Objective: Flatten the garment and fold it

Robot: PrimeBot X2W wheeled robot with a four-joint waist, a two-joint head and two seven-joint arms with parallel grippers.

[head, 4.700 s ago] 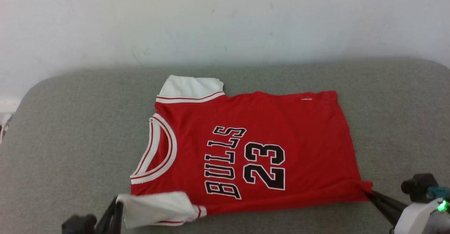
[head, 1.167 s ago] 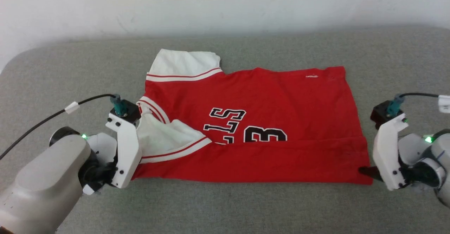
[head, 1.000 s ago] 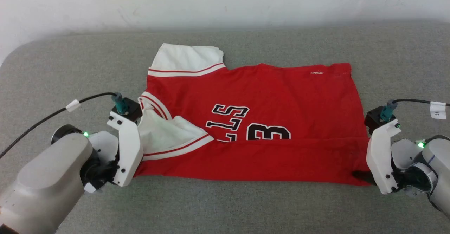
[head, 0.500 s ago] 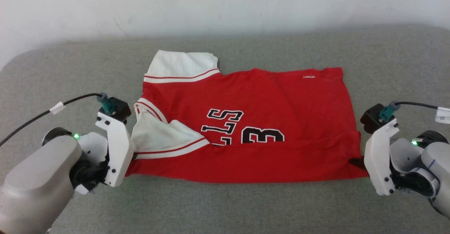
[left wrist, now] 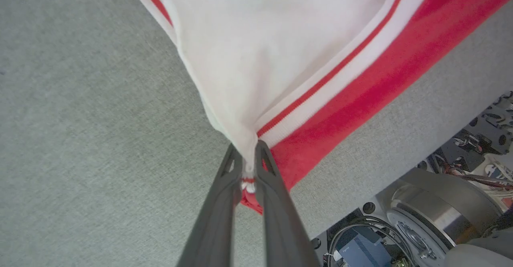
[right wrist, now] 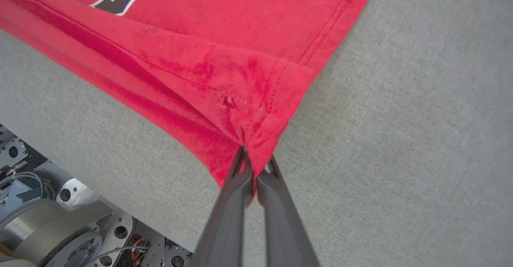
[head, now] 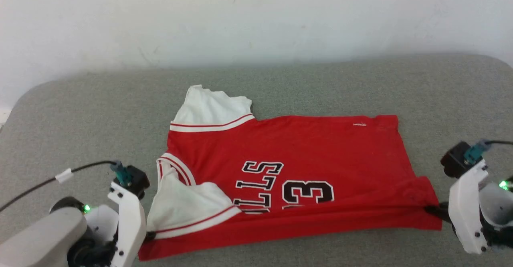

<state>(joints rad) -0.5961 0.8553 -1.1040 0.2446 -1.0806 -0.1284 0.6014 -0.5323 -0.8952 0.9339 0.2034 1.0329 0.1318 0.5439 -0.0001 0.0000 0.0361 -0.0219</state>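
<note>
Now that right gripper (right wrist: 255, 162) is newly clamped on garment (head: 312, 142) near-right corner, left gripper (left wrist: 245, 156) pinched on near-left edge, fold is judged ready.

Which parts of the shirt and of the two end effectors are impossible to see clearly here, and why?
- Head view: the garment's folded-up near edge covers the lower part of the black lettering and number.
- Head view: a white bracket mostly hides the fingers of the left end effector.
- Right wrist view: the top edge cuts off the number, above the right end effector.
- All views: the garment's underside lies against the grey surface.
</note>
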